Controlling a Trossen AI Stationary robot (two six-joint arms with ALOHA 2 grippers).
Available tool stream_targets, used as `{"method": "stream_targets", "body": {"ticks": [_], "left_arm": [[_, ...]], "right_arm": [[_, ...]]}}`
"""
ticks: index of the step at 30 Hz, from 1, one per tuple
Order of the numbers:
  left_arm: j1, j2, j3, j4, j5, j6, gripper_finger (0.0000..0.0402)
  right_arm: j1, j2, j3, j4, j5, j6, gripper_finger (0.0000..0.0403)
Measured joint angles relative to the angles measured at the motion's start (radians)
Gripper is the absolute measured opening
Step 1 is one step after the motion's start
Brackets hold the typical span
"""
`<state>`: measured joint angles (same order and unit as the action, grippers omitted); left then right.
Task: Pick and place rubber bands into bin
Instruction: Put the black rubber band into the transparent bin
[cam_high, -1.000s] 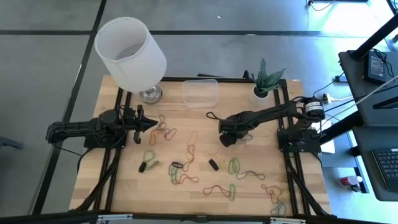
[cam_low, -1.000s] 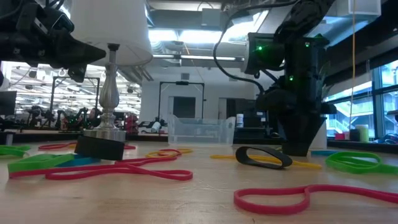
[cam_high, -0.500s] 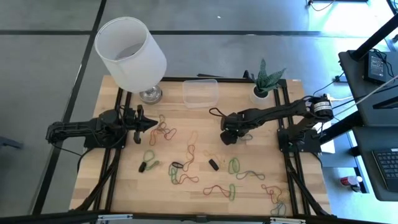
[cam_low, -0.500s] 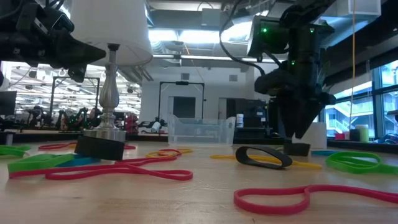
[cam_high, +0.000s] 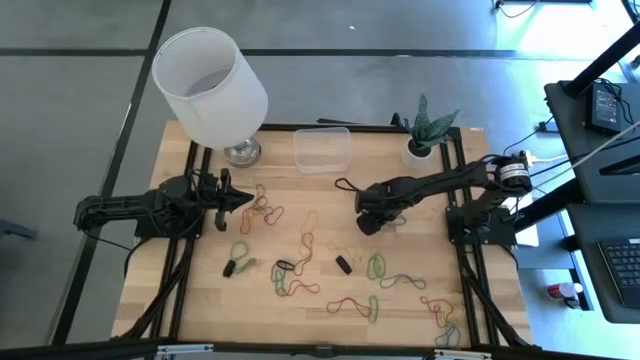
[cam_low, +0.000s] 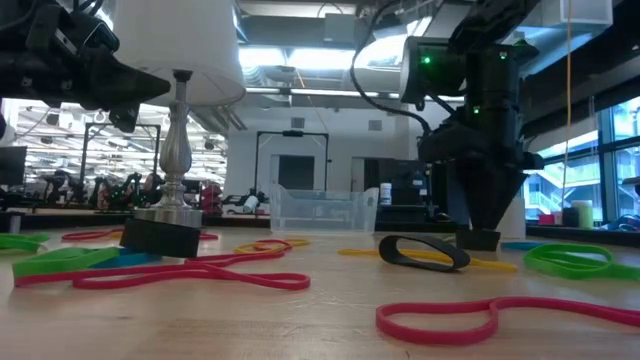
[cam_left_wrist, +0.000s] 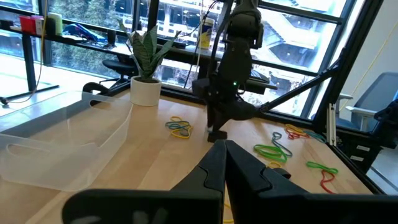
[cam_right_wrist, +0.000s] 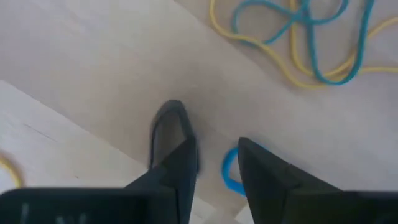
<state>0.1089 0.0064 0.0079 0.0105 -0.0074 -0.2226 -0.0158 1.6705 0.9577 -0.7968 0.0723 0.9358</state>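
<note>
Right wrist view shows the right hand (cam_right_wrist: 214, 165) slightly parted, gripping nothing, tips straddling a blue rubber band (cam_right_wrist: 231, 172) on the counter (cam_right_wrist: 93, 74) (limp, light, likely slippery). Pinch its strand. Beyond sits the bin (cam_high: 322, 149); the left hand (cam_high: 244, 199) waits shut.

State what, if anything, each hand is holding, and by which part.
Nothing is held. The right hand is open, pointing down at the table with a blue rubber band between its fingers, ungripped. The left hand is shut and empty.
</note>
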Motion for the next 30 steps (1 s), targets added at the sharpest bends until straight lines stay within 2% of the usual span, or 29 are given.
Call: {"method": "stream_targets", "body": {"ticks": [10, 30], "left_arm": [[0.000, 0.000, 0.000, 0.000, 0.000, 0.000, 0.0002], [0.000, 0.000, 0.000, 0.000, 0.000, 0.000, 0.0002]], "right_arm": [[0.001, 0.010, 0.000, 0.021, -0.026, 0.002, 0.0097], [0.002, -0.078, 0.000, -0.018, -0.043, -0.010, 0.0120]]}}
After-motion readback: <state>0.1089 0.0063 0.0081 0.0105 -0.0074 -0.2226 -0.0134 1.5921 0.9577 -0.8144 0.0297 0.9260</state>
